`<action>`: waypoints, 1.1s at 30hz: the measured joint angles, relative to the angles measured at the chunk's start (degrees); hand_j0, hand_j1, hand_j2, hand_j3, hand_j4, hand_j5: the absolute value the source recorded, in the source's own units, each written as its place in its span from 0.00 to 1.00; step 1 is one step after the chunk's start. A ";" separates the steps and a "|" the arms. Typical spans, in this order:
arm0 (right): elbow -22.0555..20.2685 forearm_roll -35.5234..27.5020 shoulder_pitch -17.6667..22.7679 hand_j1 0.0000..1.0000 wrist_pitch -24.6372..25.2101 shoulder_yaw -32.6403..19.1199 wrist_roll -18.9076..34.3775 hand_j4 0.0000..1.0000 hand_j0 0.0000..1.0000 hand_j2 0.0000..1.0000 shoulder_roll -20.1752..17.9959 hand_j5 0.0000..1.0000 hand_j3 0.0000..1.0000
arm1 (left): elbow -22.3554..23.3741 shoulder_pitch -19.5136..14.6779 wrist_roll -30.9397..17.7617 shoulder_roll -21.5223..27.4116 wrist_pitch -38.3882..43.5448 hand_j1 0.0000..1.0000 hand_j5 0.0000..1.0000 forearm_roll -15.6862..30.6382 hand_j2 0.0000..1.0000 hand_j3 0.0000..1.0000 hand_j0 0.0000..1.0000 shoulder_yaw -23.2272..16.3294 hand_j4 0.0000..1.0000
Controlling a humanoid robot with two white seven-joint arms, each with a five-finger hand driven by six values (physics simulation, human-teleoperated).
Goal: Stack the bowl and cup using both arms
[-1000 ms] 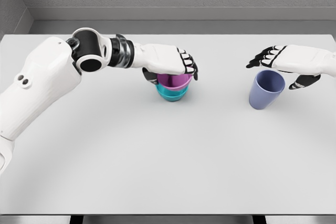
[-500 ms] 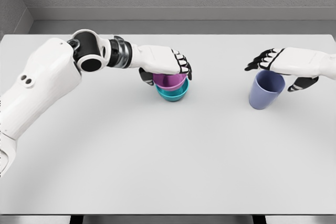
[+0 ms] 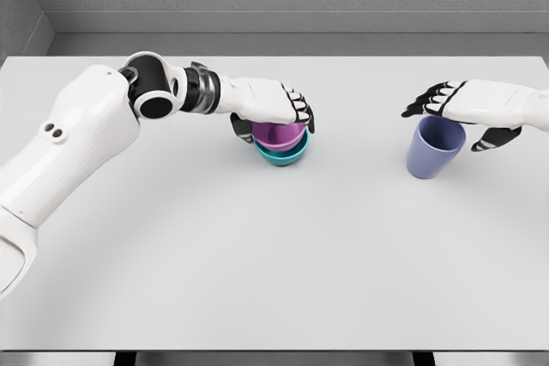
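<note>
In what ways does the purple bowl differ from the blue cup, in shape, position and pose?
The purple bowl is wide and shallow; the blue cup is taller and narrower. The purple bowl sits nested in a teal bowl, while the blue cup stands directly on the table. The left hand covers the bowl's rim; the right hand is over the cup. Both are open at the top.

We see left robot hand (image 3: 273, 107) over centre-back of bench (image 3: 257, 255), palm down on two nested bowls. Upper bowl (image 3: 279, 134) sits in lower bowl (image 3: 283, 155), directly under that hand, fingers draped over far rim. Cup (image 3: 435, 147) stands upright well to right of it, near bench's right edge. Right robot hand (image 3: 470, 109) just above cup, fingers reaching left past rim, thumb down at cup's right side. Front half of bench lies before both hands.
</note>
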 measured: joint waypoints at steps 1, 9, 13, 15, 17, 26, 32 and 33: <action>0.16 0.00 0.09 1.00 0.00 0.00 0.00 1.00 1.00 1.00 0.03 1.00 1.00 | 0.01 0.00 0.00 0.02 0.00 0.67 0.67 0.00 0.67 0.67 0.67 -0.06 0.67; 1.86 0.00 -0.18 1.00 0.00 0.02 0.00 1.00 1.00 1.00 0.28 1.00 1.00 | 1.56 -0.09 0.00 -0.27 0.00 0.68 0.68 -0.01 0.68 0.68 0.68 -0.29 0.68; 2.05 0.04 -0.26 1.00 0.00 0.07 0.00 1.00 1.00 1.00 0.35 1.00 1.00 | 1.98 -0.18 -0.01 -0.76 0.00 0.68 0.68 0.00 0.68 0.68 0.68 -0.30 0.68; 2.10 0.05 -0.26 1.00 0.00 0.07 0.00 1.00 1.00 1.00 0.41 1.00 1.00 | 2.07 -0.09 -0.01 -0.96 0.01 0.68 0.68 0.03 0.68 0.68 0.68 -0.28 0.68; 2.13 0.05 -0.26 1.00 0.00 0.23 0.00 1.00 1.00 1.00 0.45 1.00 1.00 | 2.14 -0.09 -0.01 -1.02 0.00 0.68 0.68 0.04 0.68 0.68 0.68 -0.27 0.68; 2.14 0.06 -0.53 1.00 0.00 1.18 0.00 1.00 1.00 1.00 1.46 1.00 1.00 | 2.36 -0.09 -0.02 -1.15 0.01 1.00 1.00 0.56 1.00 1.00 1.00 -0.19 1.00; 2.15 0.06 -0.62 1.00 0.00 1.29 0.00 1.00 1.00 1.00 1.61 1.00 1.00 | 2.71 -0.18 -0.02 -1.02 0.01 1.00 1.00 0.79 1.00 1.00 1.00 -0.06 1.00; 2.16 0.05 -0.62 1.00 0.00 1.29 0.00 1.00 1.00 1.00 1.61 1.00 1.00 | 2.87 -0.26 -0.02 -1.00 0.01 1.00 1.00 0.86 1.00 1.00 1.00 -0.02 1.00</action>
